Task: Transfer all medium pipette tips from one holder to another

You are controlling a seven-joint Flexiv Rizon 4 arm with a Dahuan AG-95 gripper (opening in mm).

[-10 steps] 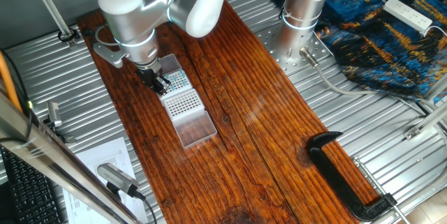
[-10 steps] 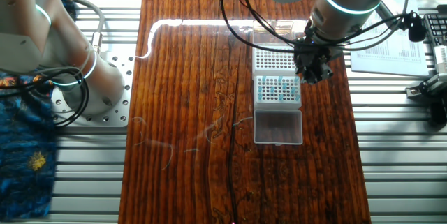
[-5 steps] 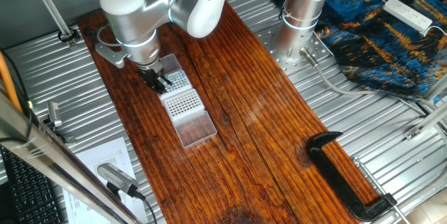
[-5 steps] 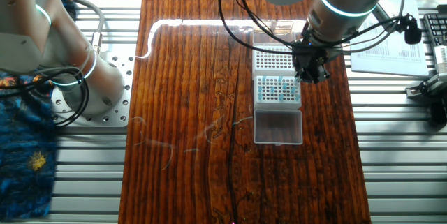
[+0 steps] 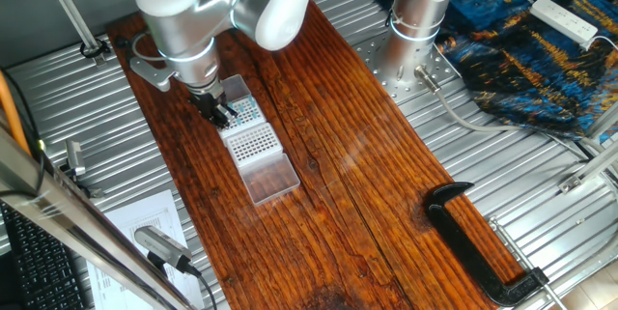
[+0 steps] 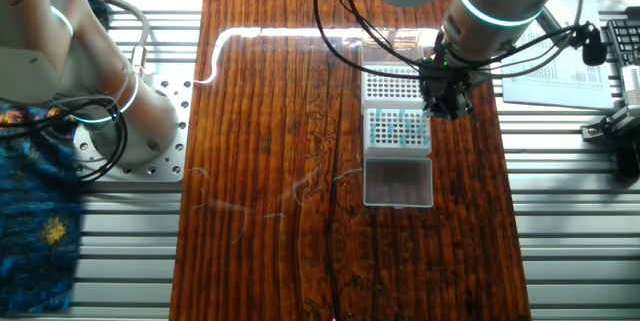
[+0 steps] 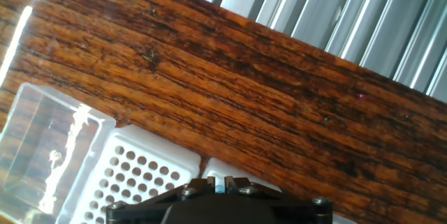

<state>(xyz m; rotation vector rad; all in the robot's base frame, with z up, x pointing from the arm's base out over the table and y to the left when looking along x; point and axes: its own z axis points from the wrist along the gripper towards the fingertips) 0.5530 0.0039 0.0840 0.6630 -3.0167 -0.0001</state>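
Two white tip holders lie end to end on the wooden table. One holder (image 6: 398, 128) (image 5: 243, 109) carries the medium pipette tips (image 6: 400, 121), seen as teal-blue dots. The other holder (image 6: 390, 84) (image 5: 253, 141) (image 7: 133, 175) shows only empty holes. My gripper (image 6: 447, 107) (image 5: 223, 114) (image 7: 222, 182) hangs at the outer edge of the holders, about where they meet. In the hand view its fingers are shut on one teal-topped tip (image 7: 221, 184). The body of that tip is hidden.
A clear lid (image 6: 398, 181) lies past the tip-bearing holder. Another clear lid (image 5: 270, 177) (image 7: 42, 147) lies past the empty-holed holder. A black clamp (image 5: 483, 242) sits at the table's far end. Papers (image 6: 560, 61) lie on the metal bench beside the table.
The gripper has closed further, staying in the same place. The holders and lids have not moved.
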